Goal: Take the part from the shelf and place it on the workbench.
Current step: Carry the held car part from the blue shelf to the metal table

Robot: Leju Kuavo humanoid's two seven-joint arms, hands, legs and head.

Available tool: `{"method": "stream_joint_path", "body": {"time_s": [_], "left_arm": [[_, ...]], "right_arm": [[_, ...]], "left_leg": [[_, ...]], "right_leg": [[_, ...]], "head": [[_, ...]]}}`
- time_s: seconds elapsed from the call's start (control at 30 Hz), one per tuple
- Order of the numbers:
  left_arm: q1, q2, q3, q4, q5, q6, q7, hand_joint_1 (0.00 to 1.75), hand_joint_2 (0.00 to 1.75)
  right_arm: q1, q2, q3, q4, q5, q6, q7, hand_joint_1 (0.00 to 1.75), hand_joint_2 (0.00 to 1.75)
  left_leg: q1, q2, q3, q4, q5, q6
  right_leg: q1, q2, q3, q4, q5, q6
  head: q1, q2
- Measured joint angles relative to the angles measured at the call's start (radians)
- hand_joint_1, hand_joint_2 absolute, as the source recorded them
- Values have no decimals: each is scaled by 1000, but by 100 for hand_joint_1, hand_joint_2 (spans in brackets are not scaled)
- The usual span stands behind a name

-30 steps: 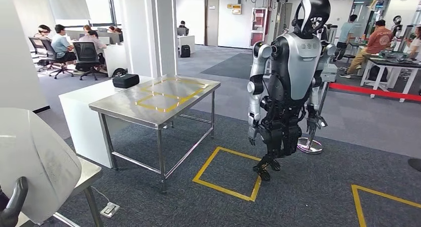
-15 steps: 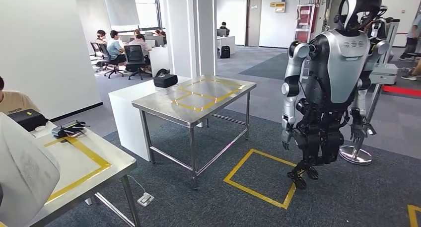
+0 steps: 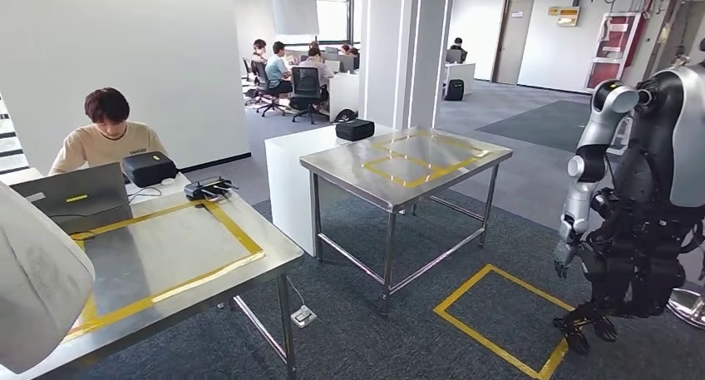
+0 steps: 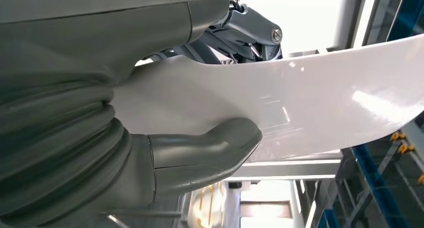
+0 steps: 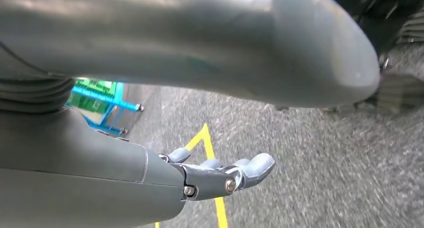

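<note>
The part point(image 3: 37, 280) is a large white curved panel at the lower left of the head view, overlapping the near end of the steel workbench point(image 3: 166, 255), which carries a yellow tape rectangle. In the left wrist view my left hand point(image 4: 165, 153) grips the panel point(image 4: 310, 98), thumb pressed on one face and darker fingers on the other. My right hand point(image 5: 220, 175) hangs over grey carpet and a yellow floor line, fingers stretched out and holding nothing.
A person point(image 3: 104, 139) sits behind a laptop point(image 3: 75, 197) at the workbench's far side, beside a black box point(image 3: 148, 168). A second steel table point(image 3: 407, 160) stands ahead. Another humanoid robot point(image 3: 640, 205) stands at right by a yellow floor square point(image 3: 499, 313).
The whole view has swung left: the camera turned. The workbench and seated person have come into view, and the other robot has slid to the right edge. The panel stays at lower left.
</note>
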Motion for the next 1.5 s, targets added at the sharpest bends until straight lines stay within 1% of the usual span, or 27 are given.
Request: {"method": "stream_joint_path", "body": {"time_s": [0.07, 0.1, 0.13, 0.2, 0.27, 0.3, 0.37, 0.43, 0.5, 0.57, 0.6, 0.67, 0.73, 0.77, 0.8, 0.87, 0.93, 1.0, 1.07, 1.1, 1.13, 1.17, 1.23, 1.3, 1.37, 1.43, 1.5], "left_arm": [[-14, -1, -4, 10, -2, 1, 1, 175, 175], [-21, -1, -5, 15, -2, 1, 1, 175, 175], [-28, 0, -7, 20, -2, 1, 2, 175, 175], [-46, 1, -10, 29, -2, 2, 2, 175, 175], [-67, 3, -17, 38, -2, 2, 2, 175, 175], [-75, 4, -21, 43, -3, 2, 3, 175, 175], [-85, 8, -26, 52, -4, 3, 4, 175, 175], [-100, 15, -30, 66, -5, 5, 4, 175, 175], [-119, 17, -42, 84, -7, 10, 4, 175, 175], [-128, 14, -56, 102, -10, 15, 2, 175, 175], [-129, 13, -60, 110, -11, 19, 0, 175, 175], [-132, 12, -66, 117, -13, 25, -5, 175, 175], [-139, 11, -71, 118, -14, 31, -10, 175, 175], [-142, 11, -73, 118, -14, 33, -11, 175, 175], [-143, 10, -74, 118, -14, 35, -12, 175, 175], [-142, 10, -75, 117, -17, 39, -14, 175, 175], [-144, 10, -77, 117, -22, 47, -19, 175, 175], [-145, 7, -80, 118, -30, 54, -26, 175, 175], [-141, 2, -84, 119, -35, 62, -33, 175, 175], [-138, 0, -84, 120, -36, 65, -36, 175, 175], [-136, -3, -85, 120, -37, 69, -38, 175, 175], [-135, -4, -85, 121, -39, 71, -40, 175, 175], [-135, -8, -89, 120, -43, 75, -43, 175, 175], [-135, -10, -95, 120, -45, 77, -45, 175, 175], [-133, -8, -98, 120, -45, 77, -45, 175, 175], [-135, -4, -99, 122, -45, 77, -46, 175, 175], [-139, -4, -100, 123, -45, 78, -45, 175, 175]], "right_arm": [[3, 0, 0, 0, -2, -2, 3, 0, 0], [4, 1, 0, 0, -3, -4, 5, 0, 0], [3, 2, 0, 0, -5, -5, 8, 0, 0], [2, 3, 0, 0, -7, -8, 8, 0, 0], [2, 6, 0, 0, -9, -9, 4, 0, 0], [2, 7, 0, 0, -10, -10, 1, 0, 0], [0, 11, -1, 0, -11, -12, 0, 0, 0], [-3, 15, -1, 0, -12, -14, 0, 0, 0], [-3, 16, -1, 0, -12, -15, 0, 0, 0], [-1, 16, -2, 0, -12, -15, 0, 0, 0], [-1, 17, -2, 0, -12, -15, 0, 0, 0], [-1, 19, -2, 0, -11, -15, 0, 0, 0], [-3, 20, -2, 0, -11, -15, 0, 0, 0], [-3, 20, -2, 0, -11, -15, 0, 0, 0], [-4, 21, -2, 0, -11, -15, 0, 0, 0], [-6, 21, -2, 0, -10, -16, 0, 0, 0], [-7, 21, -2, 0, -11, -18, -1, 0, 0], [-6, 22, -2, 0, -11, -20, -5, 0, 0], [-1, 22, -2, 0, -11, -21, -5, 0, 0], [0, 22, -2, 0, -11, -21, -3, 0, 0], [1, 22, -2, 0, -11, -21, -2, 0, 0], [1, 22, -2, 0, -11, -21, -2, 0, 0], [1, 22, -2, 0, -11, -20, -4, 0, 0], [2, 22, -2, 0, -13, -21, -9, 0, 0], [1, 22, -5, 0, -19, -25, -7, 0, 0], [-1, 23, -12, 0, -31, -33, -3, 0, 0], [1, 23, -24, 0, -42, -42, -3, 0, 0]], "left_leg": [[0, -28, -5, 3, 2, 0], [1, -42, -6, 5, 3, -2], [1, -55, -7, 7, 4, -4], [3, -81, -10, 11, 5, -12], [5, -106, -18, 12, 10, -26], [6, -119, -22, 10, 15, -34], [10, -134, -27, 3, 22, -49], [7, -93, -48, 36, 0, -57], [4, -28, -99, 148, -61, -60], [4, -4, -141, 253, -101, -61], [4, 1, -139, 261, -97, -60], [2, 19, -81, 173, -50, -54], [-8, 64, -13, 54, -19, -40], [-13, 77, 4, 22, -15, -32], [-17, 79, 7, 12, -17, -25], [-14, 51, 4, 8, -9, -13], [-8, 28, 2, 2, -2, -2], [-5, 6, -3, 1, 3, 5], [-4, -21, -8, 2, 5, 7], [-4, -36, -10, 3, 6, 6], [-4, -50, -10, 4, 7, 5], [-3, -64, -10, 6, 8, 3], [-1, -90, -14, 11, 8, -5], [1, -115, -22, 11, 13, -20], [6, -134, -27, 5, 20, -36], [4, -98, -41, 25, 6, -45], [0, -31, -86, 123, -48, -49]], "right_leg": [[-2, 12, -49, 91, -22, 2], [-2, 13, -49, 83, -4, 1], [-4, 18, -29, 38, 29, -1], [-9, 62, 31, -97, 93, -4], [-10, 98, 62, -170, 113, -6], [-8, 99, 63, -175, 111, -9], [-7, 74, 67, -181, 117, -21], [-10, 48, 70, -190, 126, -35], [-6, 19, 69, -193, 128, -42], [-2, -11, 67, -192, 128, -46], [-1, -25, 67, -192, 127, -47], [2, -52, 67, -189, 125, -46], [7, -75, 67, -185, 121, -41], [10, -86, 68, -184, 119, -37], [13, -96, 68, -183, 118, -33], [14, -113, 72, -184, 115, -23], [10, -72, 59, -150, 89, -10], [4, -8, 9, -41, 29, 0], [3, 12, -50, 78, -14, 4], [2, 14, -60, 95, -9, 4], [1, 17, -51, 72, 15, 4], [-1, 27, -24, 14, 52, 3], [-9, 80, 37, -118, 105, 0], [-10, 114, 61, -175, 114, -4], [-7, 96, 65, -183, 117, -15], [-9, 75, 71, -192, 126, -30], [-7, 56, 74, -197, 129, -39]], "head": [[1, 0], [2, 0], [2, 0], [2, 0], [1, 0], [1, 0], [1, 0], [-2, 0], [-6, 0], [-7, 0], [-7, 0], [-7, 0], [-7, 0], [-6, 0], [-5, 0], [-4, 0], [-3, 0], [-1, 0], [0, 0], [0, 0], [0, 0], [1, 0], [0, 0], [0, 0], [1, 0], [-2, 0], [-5, 0]]}}
